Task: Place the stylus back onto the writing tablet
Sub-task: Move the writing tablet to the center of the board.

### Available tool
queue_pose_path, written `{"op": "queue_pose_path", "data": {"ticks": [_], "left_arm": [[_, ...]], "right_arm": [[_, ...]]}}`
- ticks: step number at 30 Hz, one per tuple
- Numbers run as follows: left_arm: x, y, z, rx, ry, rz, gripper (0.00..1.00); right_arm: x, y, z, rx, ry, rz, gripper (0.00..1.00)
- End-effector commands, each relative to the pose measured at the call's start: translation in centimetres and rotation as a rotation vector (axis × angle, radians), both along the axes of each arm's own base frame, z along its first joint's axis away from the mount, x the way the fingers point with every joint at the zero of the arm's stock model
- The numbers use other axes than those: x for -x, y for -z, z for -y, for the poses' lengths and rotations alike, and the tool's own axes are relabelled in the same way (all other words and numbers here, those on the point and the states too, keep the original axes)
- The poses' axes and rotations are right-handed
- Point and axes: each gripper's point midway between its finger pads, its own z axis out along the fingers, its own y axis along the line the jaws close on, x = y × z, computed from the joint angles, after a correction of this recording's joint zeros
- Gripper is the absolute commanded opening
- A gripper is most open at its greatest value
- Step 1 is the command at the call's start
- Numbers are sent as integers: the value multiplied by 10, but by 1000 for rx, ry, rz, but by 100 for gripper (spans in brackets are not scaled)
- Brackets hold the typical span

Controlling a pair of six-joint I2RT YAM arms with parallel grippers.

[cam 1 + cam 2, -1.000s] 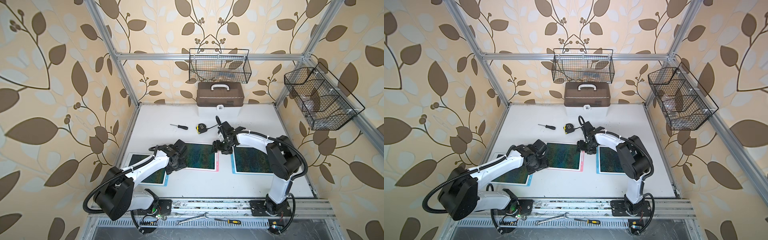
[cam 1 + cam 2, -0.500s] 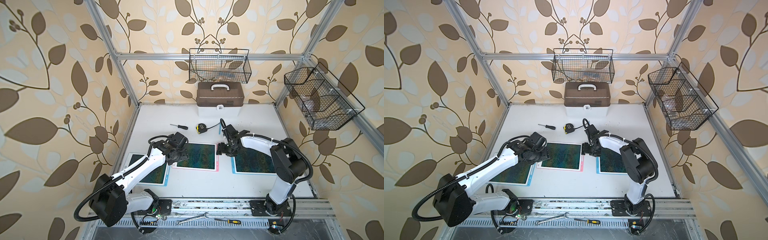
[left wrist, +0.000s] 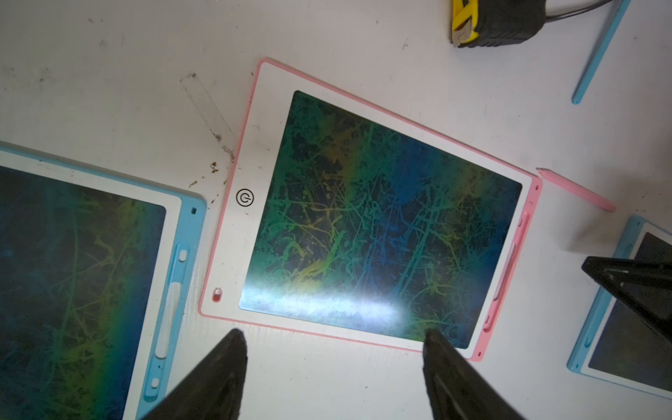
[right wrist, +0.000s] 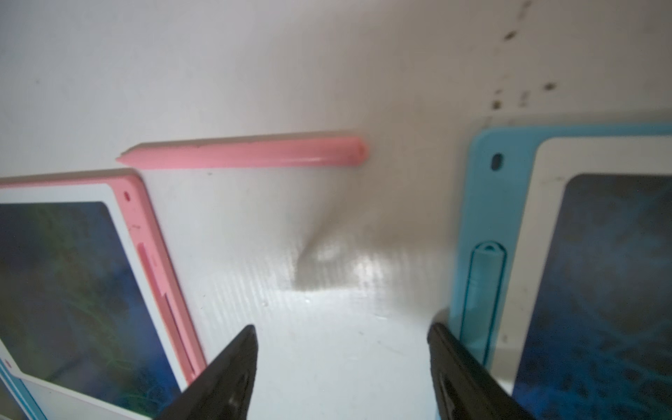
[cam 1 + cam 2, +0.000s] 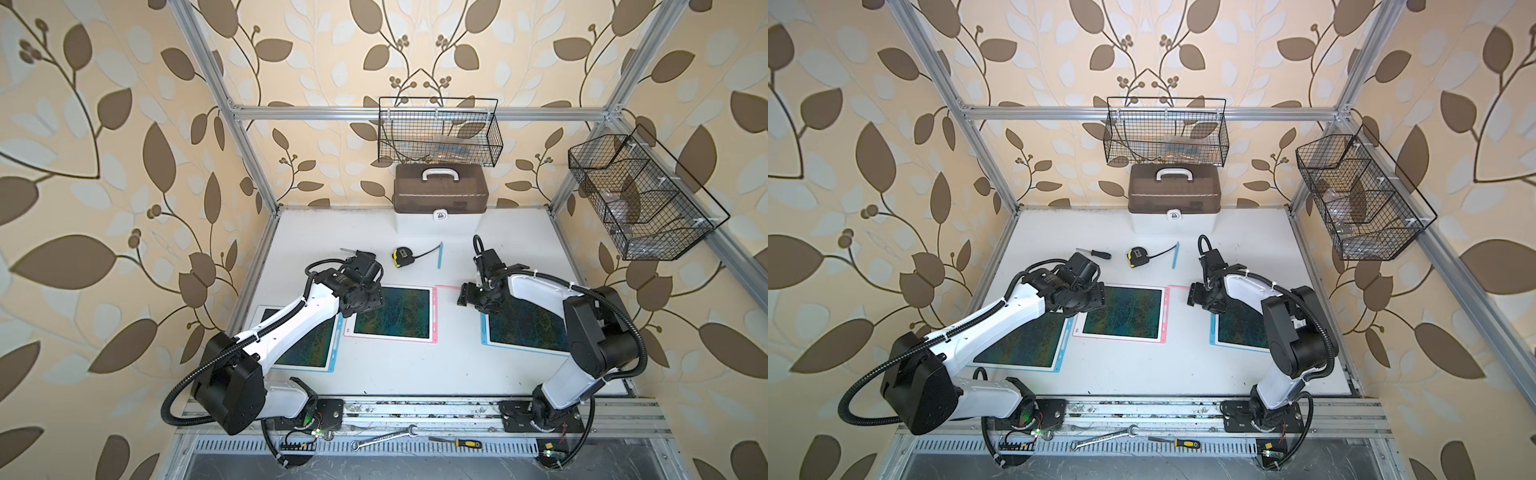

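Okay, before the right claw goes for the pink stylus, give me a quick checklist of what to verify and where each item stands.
1. Right claw open and empty: ok.
2. Pink stylus lying free on the table, nothing over it: ok.
3. Stylus between the claw's fingers: not ok; it lies ahead of them.
4. Side slot of the pink tablet empty: ok, as far as it shows.
5. Left claw open, apart from the stylus: ok.
6. Claw's height above the table: ok, low and close to it.
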Motion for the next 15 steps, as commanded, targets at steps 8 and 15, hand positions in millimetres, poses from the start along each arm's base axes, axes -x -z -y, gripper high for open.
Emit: {"op": "queue_pose_path", "data": {"ticks": [8, 15], "left_arm": [[-9, -10, 15, 34, 42, 17, 77], [-11, -10, 17, 38, 37, 17, 77]], "right_arm": [[-22, -30, -9, 89, -79, 38, 75], [-37, -35, -38, 26, -82, 58, 75]]}}
